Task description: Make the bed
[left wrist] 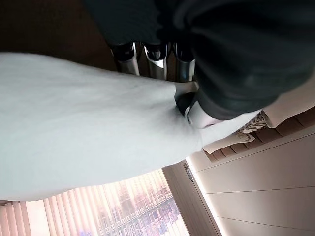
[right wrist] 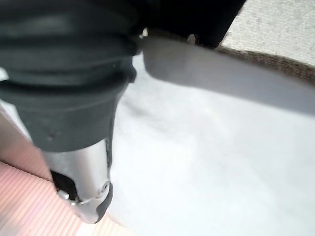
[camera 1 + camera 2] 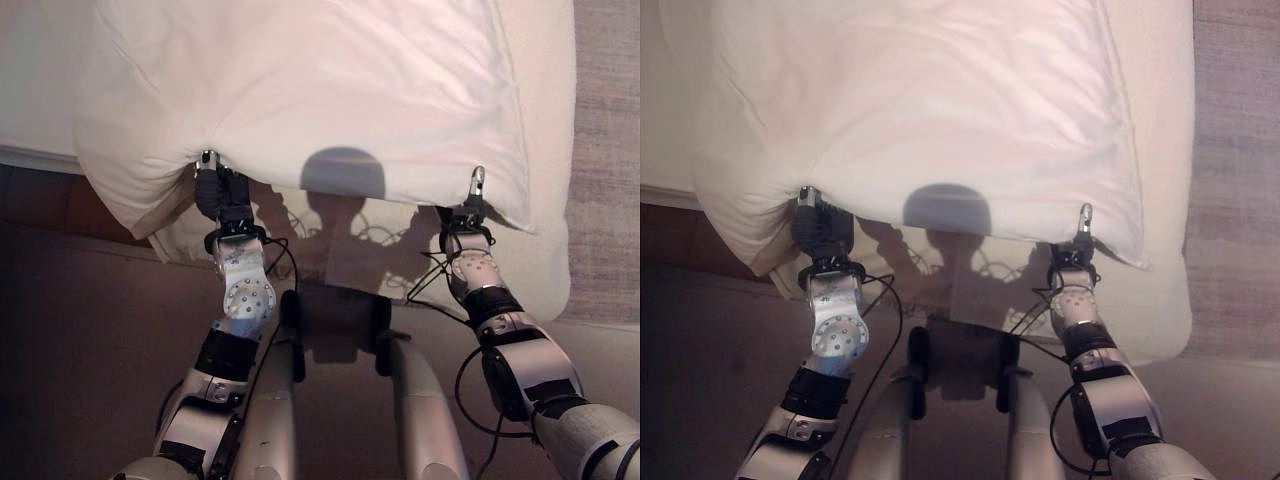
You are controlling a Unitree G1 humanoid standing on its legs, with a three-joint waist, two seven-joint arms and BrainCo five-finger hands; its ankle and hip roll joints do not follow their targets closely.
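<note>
White bed (image 3: 555,250), white pillow (image 3: 300,90) lying crosswise.
Left hand (image 3: 212,185) pinches its near edge; right hand (image 3: 476,190) beneath, thumb on top, grip unclear.

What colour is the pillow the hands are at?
Plain white, no pattern: the pillow shows best in the left eye view.

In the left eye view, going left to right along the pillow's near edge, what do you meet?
Dark floor → left hand at the pillow edge → round shadow on the pillow → right hand near the pillow's right corner → bed → grey carpet.
</note>
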